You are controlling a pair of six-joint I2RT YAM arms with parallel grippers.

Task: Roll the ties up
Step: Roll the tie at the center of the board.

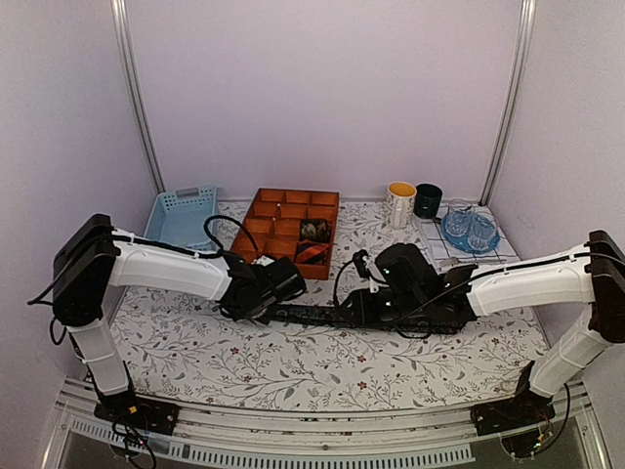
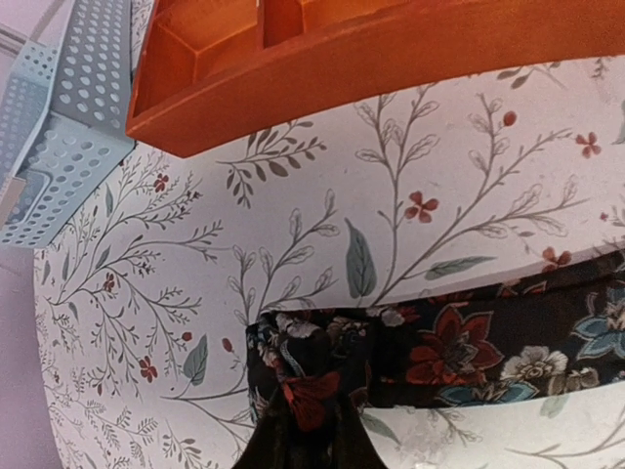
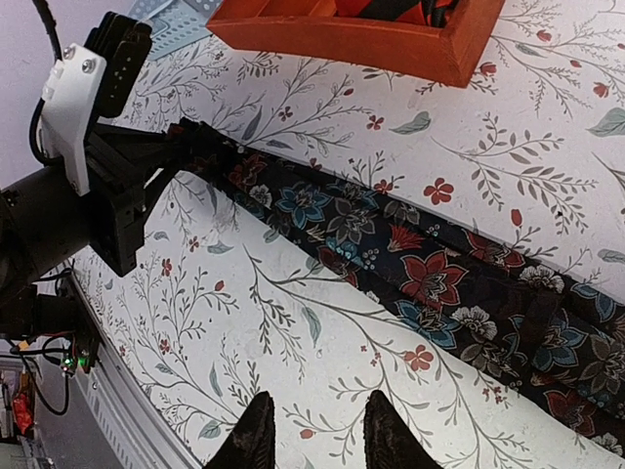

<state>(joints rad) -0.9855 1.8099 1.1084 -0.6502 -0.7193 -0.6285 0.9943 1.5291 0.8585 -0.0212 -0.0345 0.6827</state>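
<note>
I see the long dark floral tie (image 3: 430, 278) lying flat on the leafy tablecloth (image 3: 293, 322), running from upper left to lower right in the right wrist view; in the top view it sits at the centre, between the two arms. My left gripper (image 3: 200, 139) is pinched closed on the tie's left end, where the fabric is folded over on itself; my right gripper (image 3: 312, 440) hangs at the bottom edge of its own view with its fingers moderately apart and nothing between them, just beside the tie. Above the tie, the orange tray (image 3: 371, 44) holds a dark rolled tie (image 1: 314, 231) and a red-and-black tie (image 1: 311, 252) in its right-hand compartments.
</note>
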